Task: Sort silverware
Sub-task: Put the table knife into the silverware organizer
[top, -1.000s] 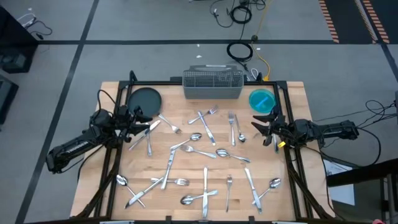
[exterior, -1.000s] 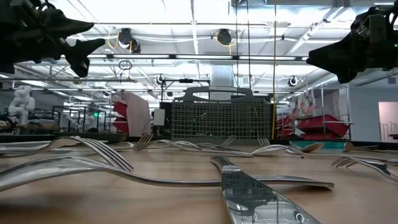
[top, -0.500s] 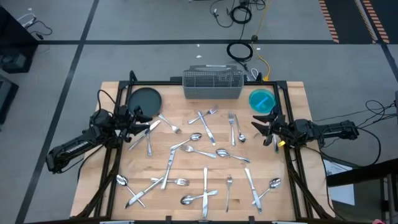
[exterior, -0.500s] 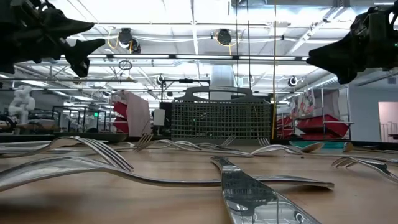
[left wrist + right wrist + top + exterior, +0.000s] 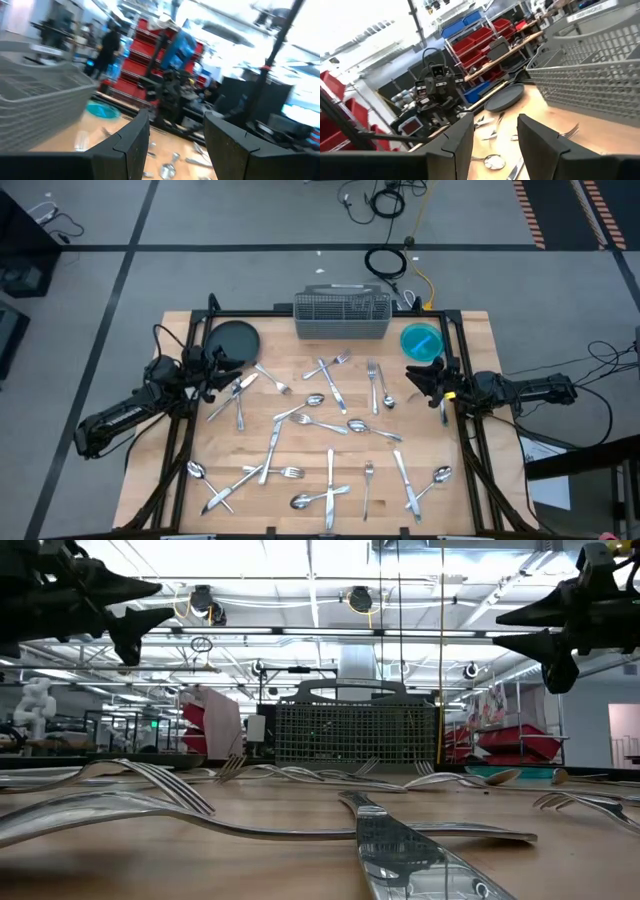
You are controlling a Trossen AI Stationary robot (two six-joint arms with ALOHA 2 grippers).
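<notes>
Shiny silverware [image 5: 330, 425] lies all over my wooden table [image 5: 300, 480]. Forks, spoons and knives are spread from the middle down to the near edge, and some cross over each other. One knife [image 5: 330, 475] lies straight near the middle of the near edge. One spoon [image 5: 441, 475] sits by the near right corner.

At the far edge, in the middle, stands the grey wire caddy [image 5: 342, 316]. The dark round plate [image 5: 232, 340] is by the far left corner. A blue bowl [image 5: 421, 341] is by the far right corner.

My left hand [image 5: 222, 372] is up in the air at the left edge, just near the dark plate. Its fingers [image 5: 131, 145] are apart, with a gap between them, and it holds nothing.

My right hand [image 5: 418, 383] is up in the air at the right edge, just near the blue bowl. Its fingers [image 5: 462, 137] are apart too, and nothing is between them.

Both hands point in toward the middle of the table, well apart from each other.
</notes>
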